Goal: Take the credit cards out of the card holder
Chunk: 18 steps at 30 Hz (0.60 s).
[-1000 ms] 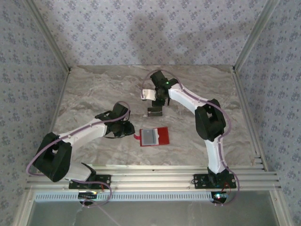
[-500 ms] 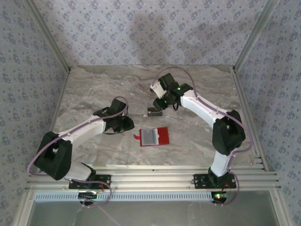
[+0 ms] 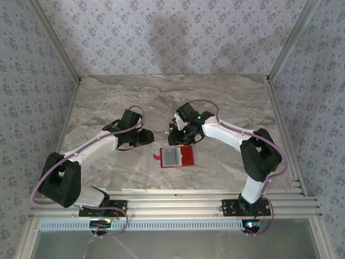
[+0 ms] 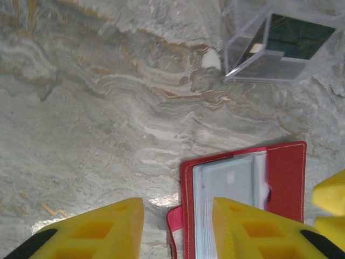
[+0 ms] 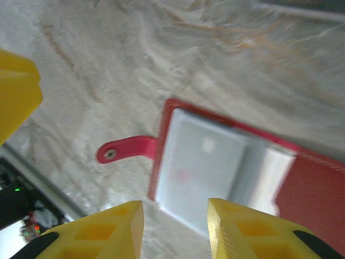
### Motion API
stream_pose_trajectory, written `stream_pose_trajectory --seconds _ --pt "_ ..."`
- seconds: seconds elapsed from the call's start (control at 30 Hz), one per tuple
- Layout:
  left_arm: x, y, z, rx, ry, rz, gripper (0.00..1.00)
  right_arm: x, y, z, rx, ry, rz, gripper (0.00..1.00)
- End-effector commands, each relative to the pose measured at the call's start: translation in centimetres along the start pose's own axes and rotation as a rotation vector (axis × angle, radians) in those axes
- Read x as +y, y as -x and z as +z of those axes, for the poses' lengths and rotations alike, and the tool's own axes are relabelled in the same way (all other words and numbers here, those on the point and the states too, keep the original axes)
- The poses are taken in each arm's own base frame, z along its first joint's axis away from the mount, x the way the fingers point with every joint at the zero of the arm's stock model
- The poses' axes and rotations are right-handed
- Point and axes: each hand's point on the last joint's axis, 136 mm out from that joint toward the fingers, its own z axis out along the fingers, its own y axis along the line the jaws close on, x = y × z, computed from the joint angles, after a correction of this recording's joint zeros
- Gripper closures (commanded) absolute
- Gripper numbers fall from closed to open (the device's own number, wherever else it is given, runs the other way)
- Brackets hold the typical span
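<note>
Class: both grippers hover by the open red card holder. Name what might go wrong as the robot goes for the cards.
The card holder lies loose on the smooth marble table. The left gripper is not pinning it, so a pull may drag it along.
The credit cards seem to sit flush inside it, so the right gripper may slip off or pinch the holder instead.

- Soft, even light; faint shadow on the back wall (image 3: pixel 172 32).
- Right wrist view blurred; card holder (image 5: pixel 242 172) smeared.
- Left wrist view: small glare on the bench (image 4: pixel 156 200).
</note>
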Motion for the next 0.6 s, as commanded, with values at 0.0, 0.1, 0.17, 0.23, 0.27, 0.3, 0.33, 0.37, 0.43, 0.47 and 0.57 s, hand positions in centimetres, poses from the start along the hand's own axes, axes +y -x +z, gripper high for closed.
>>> stream_pose_trajectory --seconds 0.0,0.1,0.17,0.23,0.27,0.3,0.33,0.37,0.43,0.47,0.57 --pt "-1.1 0.9 -1.4 0.003 0.001 0.055 0.59 1.0 -1.3 1.8 0.056 0.045 0.066 0.61" --pt "-0.4 1.2 -1.4 -0.033 0.026 0.016 0.59 1.2 -1.9 3.0 0.084 0.036 0.069 0.6" --pt "-0.2 1.4 -1.5 -0.053 0.016 -0.013 0.59 1.4 -2.1 3.6 0.092 0.033 0.067 0.6" --pt "-0.1 1.4 -1.6 -0.061 0.018 -0.025 0.59 1.7 -2.3 4.2 0.097 0.032 0.074 0.6" --pt "-0.1 1.4 -1.7 -0.064 0.017 -0.025 0.59 1.9 -2.5 4.5 0.107 0.033 0.072 0.59" --pt "-0.1 1.4 -1.7 -0.063 0.015 -0.024 0.59 2.0 -2.6 4.8 0.115 0.028 0.073 0.58" --pt "0.0 1.4 -1.7 -0.064 0.016 -0.027 0.59 2.0 -2.7 5.1 0.119 0.022 0.07 0.58" --pt "0.0 1.3 -1.7 -0.064 0.015 -0.027 0.59 1.9 -2.7 5.3 0.123 0.019 0.071 0.58" --pt "0.0 1.2 -1.7 -0.059 0.014 -0.03 0.59 1.9 -3.0 5.8 0.132 0.012 0.07 0.57" --pt "0.0 1.1 -1.7 -0.056 0.009 -0.03 0.59 1.7 -3.1 6.1 0.138 0.005 0.072 0.57" --pt "0.0 0.9 -1.7 -0.054 0.008 -0.029 0.59 1.5 -3.3 6.7 0.152 0.0 0.076 0.57"
